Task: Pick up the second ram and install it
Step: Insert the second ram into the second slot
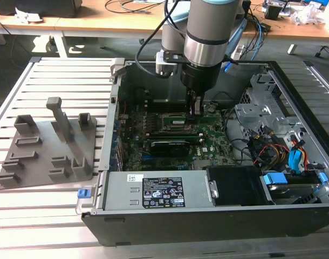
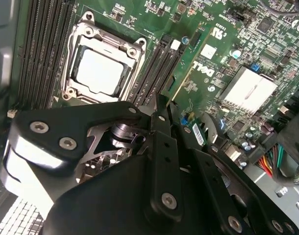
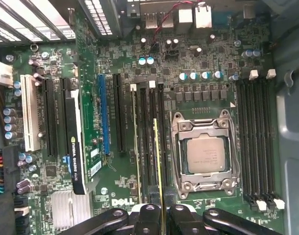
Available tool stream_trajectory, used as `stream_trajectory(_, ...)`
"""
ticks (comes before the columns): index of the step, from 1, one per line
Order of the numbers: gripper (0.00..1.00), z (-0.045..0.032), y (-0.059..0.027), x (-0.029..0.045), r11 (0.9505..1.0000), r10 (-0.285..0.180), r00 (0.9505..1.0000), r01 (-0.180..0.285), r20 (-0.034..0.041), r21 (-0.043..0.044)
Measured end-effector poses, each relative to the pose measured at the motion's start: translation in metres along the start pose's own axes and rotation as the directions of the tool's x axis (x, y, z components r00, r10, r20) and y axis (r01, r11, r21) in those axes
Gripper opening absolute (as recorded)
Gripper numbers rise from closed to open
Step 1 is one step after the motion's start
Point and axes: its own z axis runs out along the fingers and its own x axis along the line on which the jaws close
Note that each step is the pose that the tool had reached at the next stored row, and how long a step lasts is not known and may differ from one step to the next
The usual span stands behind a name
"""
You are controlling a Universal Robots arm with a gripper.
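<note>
Black two-finger gripper is clamped on the thin green RAM stick, edge-on, held over the black memory slots beside the silver CPU socket on the large green motherboard. In the exterior view the arm reaches down inside the open black PC case. Grey slotted tray sits well apart, toward that view's left.
</note>
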Motion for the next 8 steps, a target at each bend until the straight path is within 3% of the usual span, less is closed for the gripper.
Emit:
stream_trajectory(4, 0.14, 0.0056, 0.0061, 0.0005, 1.0, 0.0, 1.0, 0.0, 0.0, 0.0)
stream_trajectory(6, 0.14, 0.0146, 0.0305, 0.0024, 1.0, 0.0, 1.0, 0.0, 0.0001, 0.0)
stream_trajectory(8, 0.14, 0.0198, 0.0325, 0.0026, 0.9999, 0.012, 0.9999, -0.012, 0.0002, 0.0)
